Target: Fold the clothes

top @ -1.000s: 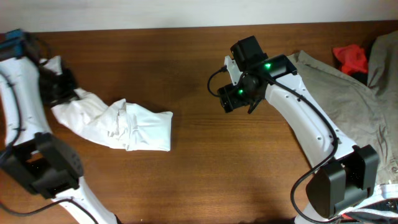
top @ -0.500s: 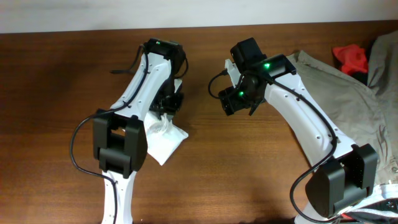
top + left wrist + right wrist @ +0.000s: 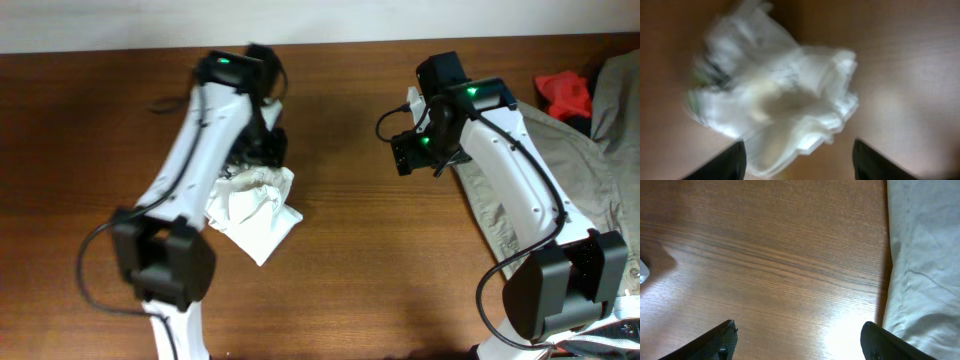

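White clothes (image 3: pixel 258 208) are heaped, crumpled, on the table (image 3: pixel 380 280), left of centre.
The left gripper (image 3: pixel 799 150) is held above the heap with fingers apart; the right gripper (image 3: pixel 797 330) is likewise spread over bare wood beside a khaki garment (image 3: pixel 925 255).

The right gripper (image 3: pixel 800 341) hangs over the brown wood-grain bench (image 3: pixel 775 265), its two dark fingers (image 3: pixel 720 341) spread wide with bare wood between them, and a wrinkled khaki-grey cloth garment (image 3: pixel 925 255) covers the bench's right side, close by the right-hand finger.
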`<control>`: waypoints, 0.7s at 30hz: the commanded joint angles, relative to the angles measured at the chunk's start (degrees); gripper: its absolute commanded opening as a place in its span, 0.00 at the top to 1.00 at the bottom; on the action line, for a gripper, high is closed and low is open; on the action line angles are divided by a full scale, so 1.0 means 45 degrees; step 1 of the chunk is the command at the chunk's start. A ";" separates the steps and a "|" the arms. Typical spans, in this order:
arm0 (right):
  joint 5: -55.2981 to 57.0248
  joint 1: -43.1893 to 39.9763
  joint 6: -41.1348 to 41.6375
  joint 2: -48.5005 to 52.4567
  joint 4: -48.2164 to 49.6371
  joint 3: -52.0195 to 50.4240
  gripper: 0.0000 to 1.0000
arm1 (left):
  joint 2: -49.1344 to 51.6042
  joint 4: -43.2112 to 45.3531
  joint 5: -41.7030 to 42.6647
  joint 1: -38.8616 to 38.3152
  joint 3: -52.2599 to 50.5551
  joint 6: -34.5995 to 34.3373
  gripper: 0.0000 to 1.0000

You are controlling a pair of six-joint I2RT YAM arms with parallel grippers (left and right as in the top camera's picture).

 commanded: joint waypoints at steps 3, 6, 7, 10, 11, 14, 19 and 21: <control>-0.0039 -0.0015 0.0092 0.0146 -0.0204 -0.0005 0.17 | 0.0384 0.2152 -0.0092 0.1472 -0.0248 -0.0393 0.46; -0.0039 -0.0015 0.0092 0.0146 -0.0243 -0.0005 0.18 | 0.1258 0.1797 0.0724 0.1175 -0.1647 -0.0272 0.65; -0.0034 -0.0015 0.0083 0.0146 -0.0301 -0.0005 0.17 | 0.1370 0.1443 0.1496 0.1073 -0.2191 0.0136 0.66; 0.0063 -0.0029 0.0044 0.0146 -0.0335 -0.0005 0.17 | 0.1409 -0.0461 0.2953 0.0646 -0.4391 0.1433 0.66; 0.0063 -0.0029 0.0044 0.0146 -0.0325 -0.0005 0.17 | 0.1409 -0.0699 0.2943 0.0578 -0.4711 0.1734 0.66; 0.0063 -0.0029 0.0049 0.0146 -0.0330 -0.0005 0.17 | 0.1409 -0.1064 0.2346 0.0559 -0.5212 0.1948 0.69; 0.0078 -0.0029 0.0044 0.0146 -0.0335 -0.0005 0.17 | 0.0379 -0.0437 0.1307 0.0631 -0.5085 0.1467 0.77; 0.0214 -0.0029 0.0049 0.0146 -0.0335 -0.0005 0.17 | -0.1044 0.0146 0.0296 0.0758 -0.4881 0.1010 0.70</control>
